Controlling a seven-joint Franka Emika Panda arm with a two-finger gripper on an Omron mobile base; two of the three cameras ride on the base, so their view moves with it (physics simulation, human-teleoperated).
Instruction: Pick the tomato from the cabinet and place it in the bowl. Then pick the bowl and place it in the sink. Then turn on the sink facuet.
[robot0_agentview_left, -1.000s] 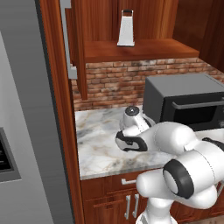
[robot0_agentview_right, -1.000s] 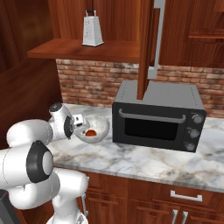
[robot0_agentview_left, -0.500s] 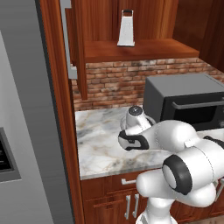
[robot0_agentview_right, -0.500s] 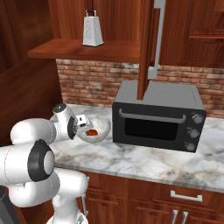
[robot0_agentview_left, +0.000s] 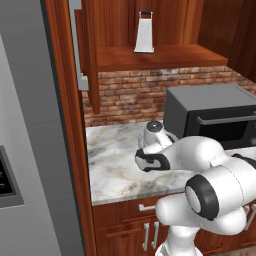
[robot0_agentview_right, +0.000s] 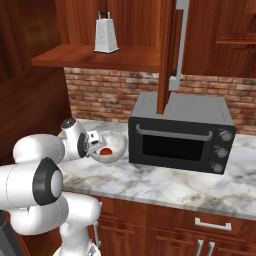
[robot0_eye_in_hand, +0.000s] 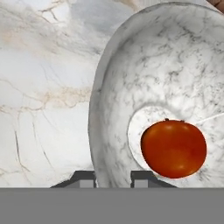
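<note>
The whitish marble bowl (robot0_eye_in_hand: 175, 65) sits on the counter with the red-orange tomato (robot0_eye_in_hand: 173, 148) lying in its bottom. My gripper (robot0_eye_in_hand: 113, 177) straddles the bowl's near rim, one fingertip (robot0_eye_in_hand: 83, 177) outside the wall and the other inside, shut on it. In the right base view the gripper (robot0_agentview_right: 95, 145) is at the left edge of the bowl (robot0_agentview_right: 114, 144), with the tomato (robot0_agentview_right: 105, 151) showing inside. The cabinet (robot0_agentview_right: 95, 55) hangs above with its door open and its grey bar handle (robot0_agentview_right: 181, 45) in view. The sink and faucet are out of view.
A black microwave (robot0_agentview_right: 180, 132) stands right beside the bowl on the marble counter (robot0_agentview_right: 165, 185). A steel grater (robot0_agentview_right: 105, 32) stands on the cabinet shelf. A grey fridge (robot0_agentview_left: 30, 125) walls off the left. Brick backsplash runs behind.
The fingers have drawn together from wide open onto the bowl's rim. The hand has edged slightly toward the bowl; bowl and tomato have shifted slightly with it.
</note>
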